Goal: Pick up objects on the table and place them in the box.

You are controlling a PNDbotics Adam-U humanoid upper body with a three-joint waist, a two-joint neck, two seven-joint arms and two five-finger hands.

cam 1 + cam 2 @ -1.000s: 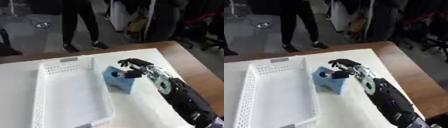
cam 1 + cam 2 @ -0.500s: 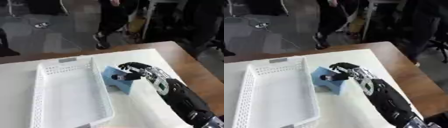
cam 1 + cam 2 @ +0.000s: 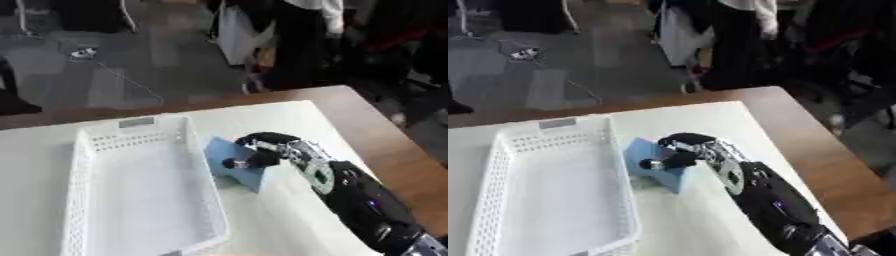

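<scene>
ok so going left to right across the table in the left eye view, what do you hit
white perforated plastic basket → blue box-shaped object standing beside the basket's right wall → right robot hand curled on the blue object → bare brown wooden table edge

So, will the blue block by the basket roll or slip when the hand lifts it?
Probably no rolling: the blue block shows flat faces and sharp corners. It looks solid and stiff, likely light like foam. The right hand curls its fingers over one edge only, so it might tilt.
</scene>
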